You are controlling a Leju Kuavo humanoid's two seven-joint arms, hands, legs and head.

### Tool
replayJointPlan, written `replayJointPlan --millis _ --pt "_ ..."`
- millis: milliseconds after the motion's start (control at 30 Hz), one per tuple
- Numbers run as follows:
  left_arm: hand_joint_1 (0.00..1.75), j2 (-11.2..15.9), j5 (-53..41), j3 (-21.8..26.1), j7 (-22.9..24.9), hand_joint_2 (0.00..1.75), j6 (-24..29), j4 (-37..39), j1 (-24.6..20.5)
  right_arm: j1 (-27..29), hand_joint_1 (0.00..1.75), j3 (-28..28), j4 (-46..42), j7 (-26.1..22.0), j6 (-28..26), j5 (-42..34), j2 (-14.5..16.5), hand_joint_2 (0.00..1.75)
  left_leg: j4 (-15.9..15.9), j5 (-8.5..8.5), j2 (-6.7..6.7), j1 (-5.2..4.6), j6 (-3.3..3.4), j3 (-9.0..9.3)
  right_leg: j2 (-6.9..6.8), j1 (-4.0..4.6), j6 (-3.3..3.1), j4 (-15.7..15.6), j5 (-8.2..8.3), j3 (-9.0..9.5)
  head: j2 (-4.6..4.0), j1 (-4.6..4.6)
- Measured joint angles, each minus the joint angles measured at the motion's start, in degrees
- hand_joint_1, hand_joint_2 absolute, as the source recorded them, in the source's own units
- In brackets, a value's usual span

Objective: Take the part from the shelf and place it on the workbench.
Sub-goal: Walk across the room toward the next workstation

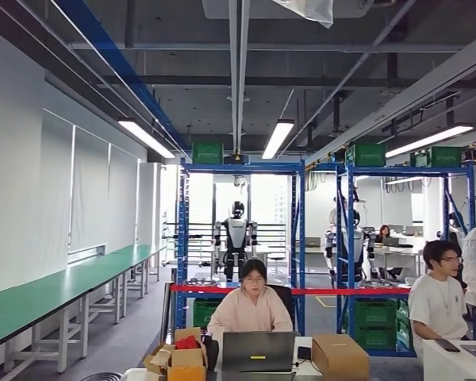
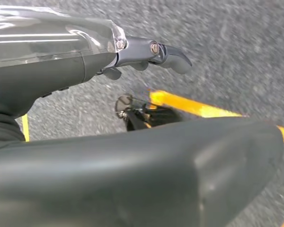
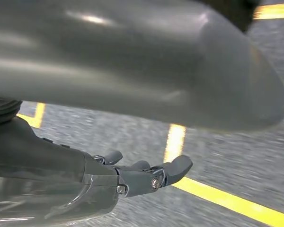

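Observation:
Blue steel shelving (image 1: 240, 168) stands across the room ahead, with a second bay (image 1: 403, 171) to its right and green crates (image 1: 207, 152) on top. What lies on the shelf levels is too far off to make out. A long green-topped workbench (image 1: 55, 290) runs along the left wall. My left hand (image 2: 62, 66) hangs over grey floor, its fingers (image 2: 162, 51) stretched out straight and holding nothing. My right hand (image 3: 62, 175) hangs the same way with its fingers (image 3: 151, 176) extended and nothing in them.
A person at a laptop (image 1: 259, 351) sits at a desk straight ahead, with cardboard boxes (image 1: 339, 357) beside it. More people are at the right (image 1: 440, 302). Red tape (image 1: 283, 290) stretches across the shelving. Two other humanoid robots (image 1: 236, 238) stand behind. Yellow lines (image 3: 226, 201) mark the floor.

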Motion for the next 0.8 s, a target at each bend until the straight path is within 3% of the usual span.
replayJointPlan --millis 67,133,167,233,267,333,400,433,467,500,533,600,667,733,800 --pt "0.00 0.00 -0.17 0.01 -0.07 0.00 -0.02 -0.08 -0.17 0.03 0.00 -0.54 0.27 1.41 0.13 -0.37 -0.01 0.00 -6.68 2.18 -0.02 0.14 -0.05 5.43 0.06 0.02 0.42 1.74 0.54 -2.41 0.01 0.01" --pt "0.00 0.00 -0.26 0.01 -0.15 0.00 -0.06 -0.17 -0.43 0.05 0.00 -1.01 0.38 2.14 0.18 -0.62 -0.02 0.00 -14.23 0.83 -0.09 0.15 0.33 10.34 0.09 0.17 0.96 3.28 1.08 -4.08 0.01 -0.01" --pt "0.00 0.00 -0.28 0.01 -0.20 0.00 -0.09 -0.20 -0.51 0.04 0.00 -1.27 0.43 2.41 0.22 -0.74 -0.07 0.44 -16.25 0.07 -0.12 0.07 0.64 11.41 0.08 0.24 1.21 3.69 1.49 -4.63 0.02 -0.01" --pt "0.00 -0.07 -0.32 0.02 -0.22 0.00 -0.14 -0.22 -0.40 0.09 0.00 -1.96 0.61 3.09 0.13 -1.12 -0.24 1.31 -16.84 0.21 -0.01 0.10 1.60 10.84 0.20 0.15 1.95 3.97 2.09 -5.38 0.02 -0.02" --pt "0.00 -0.11 -0.36 0.03 -0.21 0.00 -0.15 -0.23 -0.31 0.15 0.00 -2.40 0.73 3.70 -0.11 -1.42 -0.33 1.75 -16.74 0.75 0.11 0.14 2.18 10.29 0.31 0.06 2.37 4.32 1.36 -5.69 0.03 -0.02" --pt "0.00 -0.20 -0.48 0.05 -0.18 0.00 -0.14 -0.31 -0.28 0.19 0.00 -3.24 0.92 5.04 -0.75 -2.11 -0.43 1.75 -16.74 2.05 0.33 0.22 3.07 8.92 0.47 -0.28 3.14 7.87 -3.29 -6.67 0.02 -0.03" --pt "0.00 -0.19 -0.70 0.05 -0.17 0.00 -0.11 -0.37 -0.34 0.14 0.00 -4.05 0.97 5.93 -1.06 -2.65 -0.42 1.75 -16.67 3.37 0.38 0.13 3.32 7.31 0.50 -0.60 3.56 14.86 -8.70 -7.96 0.02 -0.03" --pt "0.00 -0.20 -0.81 0.05 -0.17 0.00 -0.10 -0.37 -0.36 0.06 0.00 -4.40 0.97 6.09 -1.06 -2.82 -0.41 1.75 -16.61 4.01 0.46 0.07 3.33 6.48 0.50 -0.70 3.70 17.98 -9.85 -8.21 0.01 -0.04" --pt "0.00 -0.20 -0.86 0.05 -0.16 0.00 -0.10 -0.37 -0.39 -0.01 0.00 -4.70 0.97 6.19 -1.05 -2.98 -0.40 1.75 -16.55 4.59 0.54 0.02 3.29 5.65 0.50 -0.77 3.77 19.74 -9.64 -7.82 0.01 -0.04" --pt "0.00 -0.20 -0.90 0.05 -0.16 0.00 -0.10 -0.37 -0.44 -0.06 0.00 -4.99 0.97 6.36 -1.04 -3.13 -0.39 1.75 -16.47 5.19 0.61 -0.03 3.23 4.82 0.50 -0.80 3.76 19.45 -8.24 -6.42 0.01 -0.04" --pt "0.00 -0.20 -0.92 0.05 -0.16 0.00 -0.10 -0.37 -0.48 -0.09 0.00 -5.25 0.97 6.54 -1.05 -3.27 -0.38 1.75 -16.43 5.74 0.63 -0.08 3.15 4.10 0.53 -0.79 3.63 17.23 -6.45 -4.17 0.01 -0.04" --pt "0.00 -0.20 -0.95 0.05 -0.17 0.00 -0.11 -0.37 -0.56 -0.27 0.00 -5.79 0.92 7.02 -1.14 -3.37 -0.37 1.75 -16.31 6.76 0.58 -0.24 2.88 3.13 0.73 -0.59 2.94 8.19 -4.24 2.74 0.02 -0.03" --pt "0.00 -0.20 -0.94 0.05 -0.20 0.00 -0.11 -0.37 -0.63 -0.53 0.00 -6.23 0.90 7.57 -1.33 -3.23 -0.37 1.75 -16.19 7.70 0.58 -0.41 2.39 2.60 0.90 -0.29 2.17 0.41 -4.52 7.94 0.02 -0.01" --pt "0.00 -0.20 -0.94 0.05 -0.22 0.00 -0.10 -0.37 -0.72 -0.68 0.00 -6.50 0.92 8.23 -1.52 -3.01 -0.37 1.75 -16.17 8.72 0.60 -0.44 1.73 1.98 0.89 -0.14 1.63 -1.93 -4.61 8.73 0.03 -0.01" --pt "0.00 -0.20 -0.90 0.05 -0.22 0.00 -0.09 -0.37 -0.71 -0.73 0.00 -6.69 0.97 8.67 -1.60 -2.84 -0.36 1.75 -15.22 7.54 0.46 -0.33 1.15 1.04 0.67 -0.26 0.82 -2.25 -3.82 7.74 0.03 -0.01"
